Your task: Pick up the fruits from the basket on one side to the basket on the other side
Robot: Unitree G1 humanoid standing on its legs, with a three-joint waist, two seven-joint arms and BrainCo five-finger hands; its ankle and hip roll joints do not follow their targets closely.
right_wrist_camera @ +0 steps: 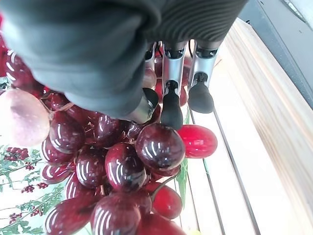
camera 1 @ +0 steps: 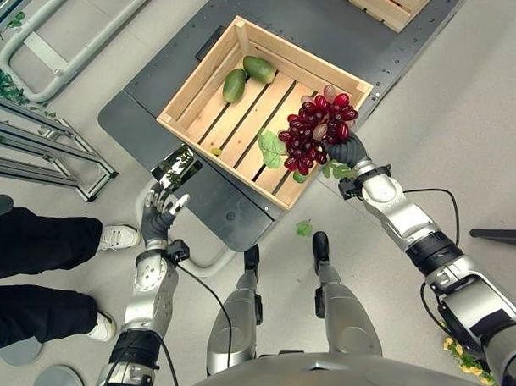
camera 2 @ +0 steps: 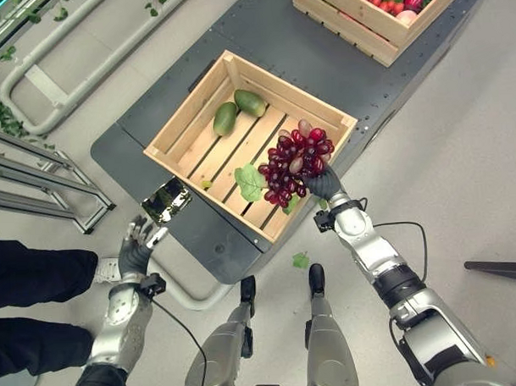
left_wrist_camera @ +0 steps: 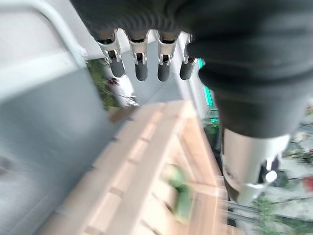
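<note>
My right hand (camera 1: 348, 151) is shut on a bunch of dark red grapes (camera 1: 316, 128) with green leaves, held over the near right corner of the wooden crate (camera 1: 188, 98). In the right wrist view the fingers (right_wrist_camera: 171, 98) curl into the grape cluster (right_wrist_camera: 117, 161). Two green mangoes (camera 1: 246, 76) lie at the far end of this crate. A second crate (camera 2: 353, 12) with red and other fruits stands at the far right. My left hand (camera 1: 160, 215) hangs open near the crate's left corner, holding nothing; its straight fingers (left_wrist_camera: 142, 61) show above the crate's edge (left_wrist_camera: 146, 161).
Both crates rest on a dark grey platform (camera 1: 152, 86). A loose green leaf (camera 1: 304, 229) lies on the floor before it. A person's legs and white shoes (camera 1: 115, 239) stand at the left. Metal frames (camera 1: 44, 141) with foliage are at the far left.
</note>
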